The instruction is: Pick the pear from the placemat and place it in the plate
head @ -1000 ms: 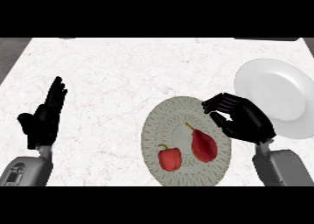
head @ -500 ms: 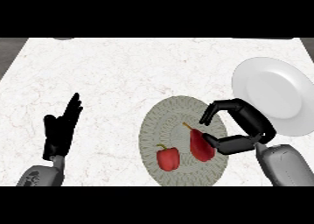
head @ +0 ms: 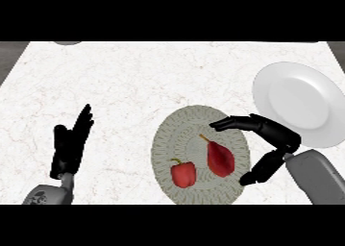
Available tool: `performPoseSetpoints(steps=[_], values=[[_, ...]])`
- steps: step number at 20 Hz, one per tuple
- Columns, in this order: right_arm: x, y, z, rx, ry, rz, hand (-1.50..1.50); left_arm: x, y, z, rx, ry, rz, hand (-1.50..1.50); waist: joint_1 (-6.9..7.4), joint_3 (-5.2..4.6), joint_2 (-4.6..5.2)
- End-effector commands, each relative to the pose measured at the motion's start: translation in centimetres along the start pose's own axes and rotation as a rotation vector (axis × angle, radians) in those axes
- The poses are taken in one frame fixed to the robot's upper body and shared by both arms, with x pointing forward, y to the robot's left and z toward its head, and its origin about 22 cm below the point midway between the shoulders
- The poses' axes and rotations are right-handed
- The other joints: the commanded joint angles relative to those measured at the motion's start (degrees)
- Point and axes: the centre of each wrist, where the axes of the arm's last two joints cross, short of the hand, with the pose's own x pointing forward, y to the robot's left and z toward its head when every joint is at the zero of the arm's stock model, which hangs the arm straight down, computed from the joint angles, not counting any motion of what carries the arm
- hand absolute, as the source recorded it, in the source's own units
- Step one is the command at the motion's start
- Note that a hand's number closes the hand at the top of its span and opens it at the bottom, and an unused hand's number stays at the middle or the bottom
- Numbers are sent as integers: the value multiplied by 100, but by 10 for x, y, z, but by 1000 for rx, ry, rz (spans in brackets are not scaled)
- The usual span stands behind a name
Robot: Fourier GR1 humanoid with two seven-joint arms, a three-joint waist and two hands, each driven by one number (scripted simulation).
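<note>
A dark red pear (head: 220, 158) with a thin stem lies on the round grey-green placemat (head: 200, 120), right of centre. My right hand (head: 273, 139) hovers at the placemat's right edge, its fingers arched over the pear's top and its thumb low to the pear's right; it is open around the pear without touching it. The white plate (head: 302, 103) lies at the far right, just beyond that hand. My left hand (head: 70, 144) rests open at the lower left, fingers straight and pointing up.
A red bell pepper (head: 183, 174) sits on the placemat just left of the pear. The white marble counter (head: 132, 81) stretches wide to the back and left. A grey round edge (head: 67, 43) shows at the counter's far rim.
My right hand has swung down and left from the plate's edge, opening its fingers and thumb around the pear. The left hand has turned edge-on and drifted right.
</note>
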Motion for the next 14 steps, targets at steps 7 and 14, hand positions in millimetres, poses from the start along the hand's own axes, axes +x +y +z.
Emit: performPoseSetpoints(steps=[7,14], values=[[35,-47,-41,275,106,414,-150,-6,3,15,9,23,-13,0,-82,-17,-23],[46,-37,-68,526,270,477,-150,17,15,4,12,8,8,0,-131,-18,-29]])
